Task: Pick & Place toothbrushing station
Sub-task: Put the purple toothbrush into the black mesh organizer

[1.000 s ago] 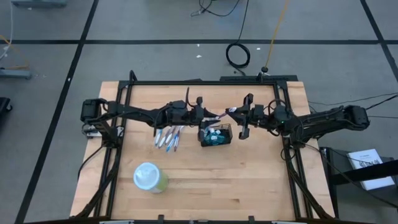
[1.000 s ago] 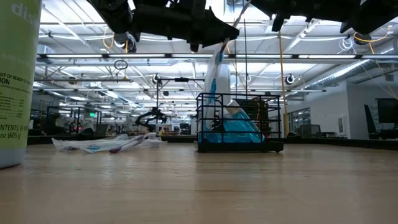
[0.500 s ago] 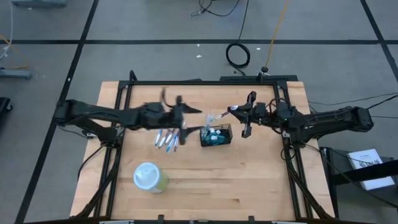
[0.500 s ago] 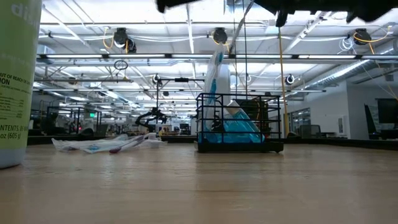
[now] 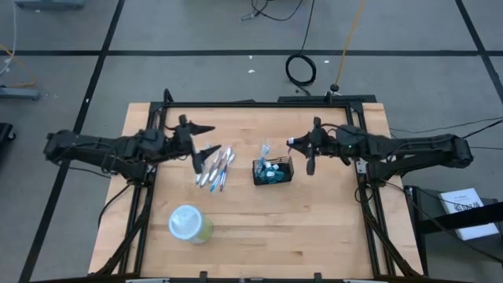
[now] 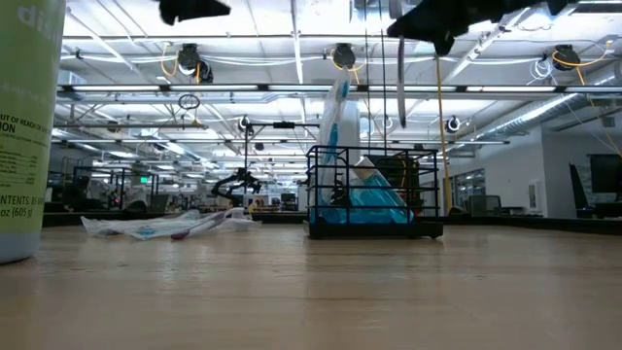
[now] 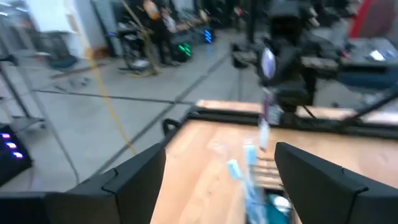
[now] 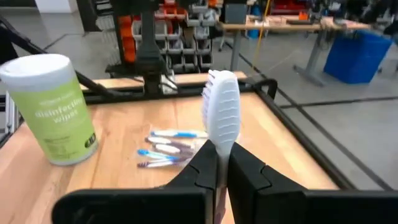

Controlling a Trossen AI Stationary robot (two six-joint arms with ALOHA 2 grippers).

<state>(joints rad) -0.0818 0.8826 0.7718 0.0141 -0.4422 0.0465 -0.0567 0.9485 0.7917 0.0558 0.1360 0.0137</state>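
Note:
The toothbrushing station, a black wire-mesh caddy [image 5: 272, 170] [image 6: 374, 192], stands on the table's middle with blue items inside. A pale-blue toothbrush [image 6: 336, 109] stands in the caddy, leaning on its wall. Several loose toothbrushes [image 5: 214, 168] [image 8: 168, 149] lie left of the caddy. My left gripper [image 5: 211, 138] [image 7: 221, 177] hangs open over the table's left part, clear of everything. My right gripper [image 5: 297, 144] [image 8: 222, 168] is raised right of the caddy, shut on a white toothbrush [image 8: 222, 112]. My right gripper pinches the white toothbrush just below its bristle head [image 8: 221, 151] between its two fingers. The fingers come level from the table's right and lie across the brush. The brush stands about upright, head up, its handle [image 6: 400, 86] hanging below, clear of the table.
A round pale-green wipes canister [image 5: 189, 224] [image 8: 55, 106] stands near the table's front left. Black frame rails [image 5: 259, 104] run along the table's edges. Bare wood lies in front of the caddy and to the right.
My left gripper has let go of the pale-blue toothbrush, opened, and drawn back up and toward the table's left edge. That brush stays standing in the caddy. My right gripper has tipped down to level, and its toothbrush now hangs upright.

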